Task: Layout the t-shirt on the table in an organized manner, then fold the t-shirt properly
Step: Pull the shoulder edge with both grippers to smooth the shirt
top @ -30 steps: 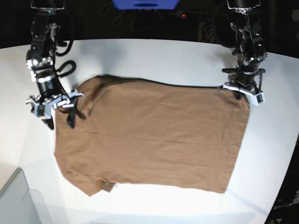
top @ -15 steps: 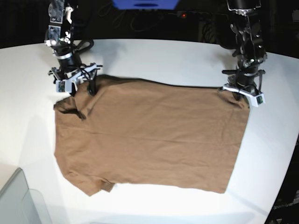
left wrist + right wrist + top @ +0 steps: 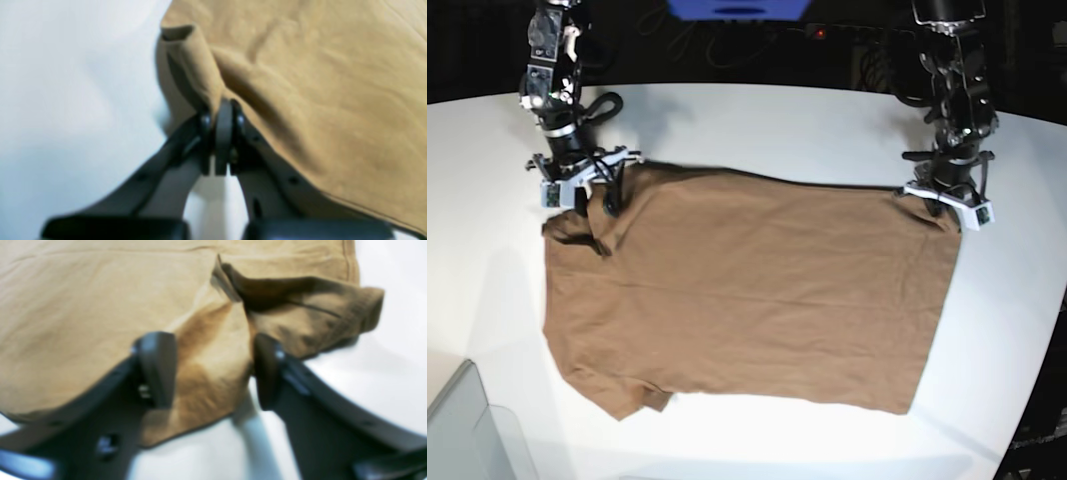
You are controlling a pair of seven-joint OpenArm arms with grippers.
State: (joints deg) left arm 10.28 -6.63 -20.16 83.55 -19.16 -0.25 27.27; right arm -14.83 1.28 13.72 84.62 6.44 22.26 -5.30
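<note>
Anchoring t-shirt flat on table: hem corner is pinched by left gripper; bunched sleeve is straddled by right gripper, jaws spread, ungrasped.

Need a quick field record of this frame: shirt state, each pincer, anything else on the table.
t-shirt: brown, spread mostly flat on the table, one far corner bunched
left pincer: shut on a pinched fold at the shirt's far corner
right pincer: jaws apart, straddling the rumpled corner by the sleeve, not clamped
bin: grey translucent corner at the near edge, apart from the shirt
fold: not yet begun
</note>
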